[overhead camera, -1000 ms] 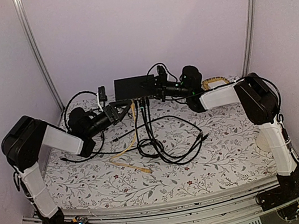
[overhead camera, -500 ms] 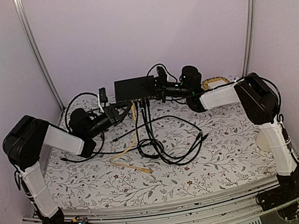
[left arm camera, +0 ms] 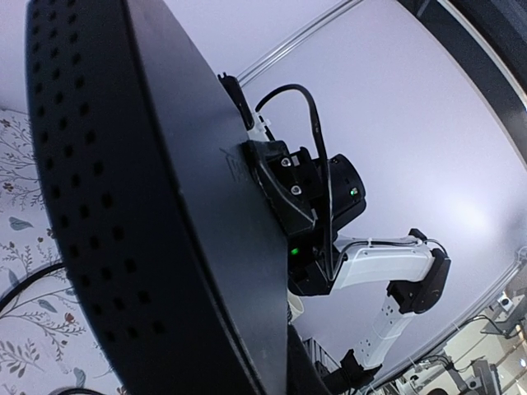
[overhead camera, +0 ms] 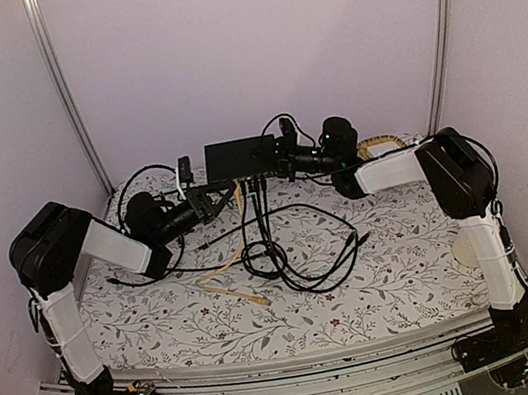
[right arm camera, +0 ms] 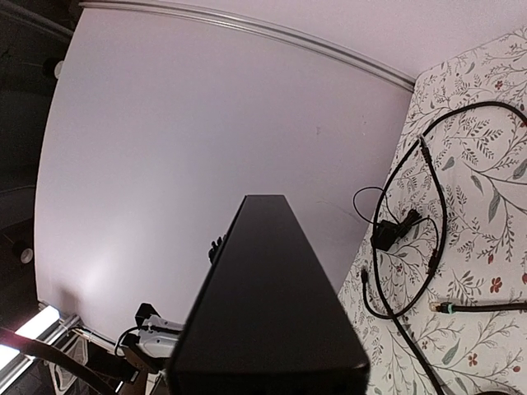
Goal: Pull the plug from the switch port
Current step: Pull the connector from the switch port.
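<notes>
The black switch (overhead camera: 239,155) is held up above the table, its ports facing the near side. Black cables (overhead camera: 255,187) and a yellow cable (overhead camera: 235,202) run from the ports; the plugs are too small to tell apart. My right gripper (overhead camera: 284,161) is shut on the switch's right end; the left wrist view shows it (left arm camera: 276,169) clamped on the far end of the switch (left arm camera: 123,206). My left gripper (overhead camera: 211,198) is at the switch's front left corner, beside the yellow cable. Its fingers are hidden. The switch (right arm camera: 272,313) fills the lower middle of the right wrist view.
Black cable loops (overhead camera: 299,252) spread over the floral cloth in the middle. A small black adapter (overhead camera: 181,168) stands left of the switch. A beige coil (overhead camera: 377,146) lies at the back right. Walls close in on three sides.
My left gripper has moved down a little, still at the switch's front left corner. The right gripper and the switch have barely moved.
</notes>
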`<state>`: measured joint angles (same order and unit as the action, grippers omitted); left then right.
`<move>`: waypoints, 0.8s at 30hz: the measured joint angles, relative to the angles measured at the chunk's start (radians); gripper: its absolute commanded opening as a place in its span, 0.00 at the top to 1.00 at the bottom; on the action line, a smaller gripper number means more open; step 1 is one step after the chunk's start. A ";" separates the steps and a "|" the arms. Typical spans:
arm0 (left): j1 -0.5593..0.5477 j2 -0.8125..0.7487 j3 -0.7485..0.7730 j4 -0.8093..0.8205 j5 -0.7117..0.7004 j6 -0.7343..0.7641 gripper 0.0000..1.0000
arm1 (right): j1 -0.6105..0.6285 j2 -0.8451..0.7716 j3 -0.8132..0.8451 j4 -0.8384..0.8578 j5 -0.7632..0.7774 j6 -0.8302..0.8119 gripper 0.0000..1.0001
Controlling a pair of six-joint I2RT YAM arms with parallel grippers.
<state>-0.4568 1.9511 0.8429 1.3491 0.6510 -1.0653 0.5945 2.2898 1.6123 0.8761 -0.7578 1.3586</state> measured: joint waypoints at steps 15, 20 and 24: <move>0.019 0.003 0.003 0.023 0.087 -0.061 0.93 | 0.001 -0.039 -0.057 0.031 -0.003 -0.039 0.95; 0.028 0.003 0.003 0.032 0.132 -0.085 0.93 | 0.001 -0.057 -0.084 0.041 -0.003 -0.051 0.94; 0.033 0.003 0.003 0.042 0.161 -0.098 0.93 | 0.001 -0.066 -0.096 0.048 -0.006 -0.063 0.93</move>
<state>-0.4240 1.9537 0.8459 1.3907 0.8116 -1.1637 0.5953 2.2242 1.5162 0.9241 -0.7639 1.2957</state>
